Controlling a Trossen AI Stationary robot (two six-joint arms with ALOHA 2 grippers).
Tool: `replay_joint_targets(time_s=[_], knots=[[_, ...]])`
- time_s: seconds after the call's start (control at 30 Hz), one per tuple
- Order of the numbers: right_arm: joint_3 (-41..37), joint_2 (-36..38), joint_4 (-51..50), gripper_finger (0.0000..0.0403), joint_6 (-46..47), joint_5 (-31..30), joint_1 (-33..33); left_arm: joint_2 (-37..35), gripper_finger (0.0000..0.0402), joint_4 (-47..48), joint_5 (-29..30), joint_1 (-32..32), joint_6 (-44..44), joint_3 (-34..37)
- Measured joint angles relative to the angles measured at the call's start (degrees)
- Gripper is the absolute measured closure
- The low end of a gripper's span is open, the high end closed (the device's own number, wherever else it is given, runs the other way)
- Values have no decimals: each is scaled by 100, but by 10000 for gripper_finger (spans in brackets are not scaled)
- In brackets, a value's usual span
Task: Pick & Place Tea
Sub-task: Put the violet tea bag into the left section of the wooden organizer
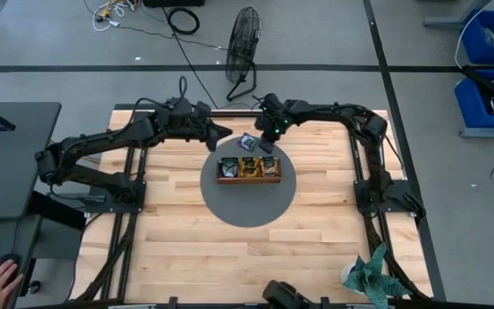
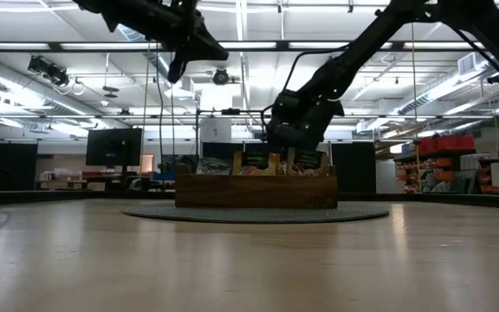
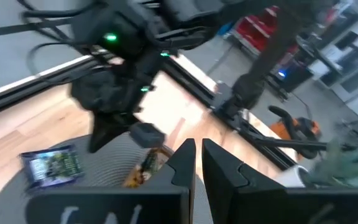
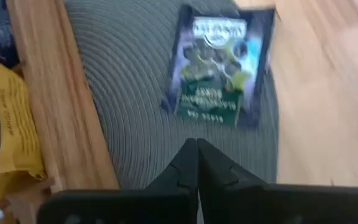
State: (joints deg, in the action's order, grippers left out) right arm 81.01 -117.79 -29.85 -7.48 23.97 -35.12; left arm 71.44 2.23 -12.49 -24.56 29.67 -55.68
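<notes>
right wrist view shows the right hand [image 4: 197, 149] closed and empty just short of a blue sachet [image 4: 219, 65]; i'd reopen it before descending.

Print on the blue sachet [image 4: 221, 65] and yellow sachet [image 4: 2, 134] — blurred, only partly legible, "BLACK" readable on both

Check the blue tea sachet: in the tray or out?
Out. The blue sachet lies flat on the grey mat, beside the wooden tray, just beyond the shut, empty right gripper.
</notes>
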Motion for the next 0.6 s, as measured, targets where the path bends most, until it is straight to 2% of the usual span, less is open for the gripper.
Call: replay_joint_targets(time_s=[0.13,0.3,0.47,0.6], knots=[[-4,139,-323,403,67,-101,-58,14,380,161,492,-51,114,0],[-2,521,-415,403,99,-42,-121,112,391,224,467,-467,219,2],[-2,890,-679,403,100,-38,-120,509,385,187,-407,-1179,784,2],[-4,1132,-917,403,96,68,-118,956,347,128,-1007,-1612,1009,2]])
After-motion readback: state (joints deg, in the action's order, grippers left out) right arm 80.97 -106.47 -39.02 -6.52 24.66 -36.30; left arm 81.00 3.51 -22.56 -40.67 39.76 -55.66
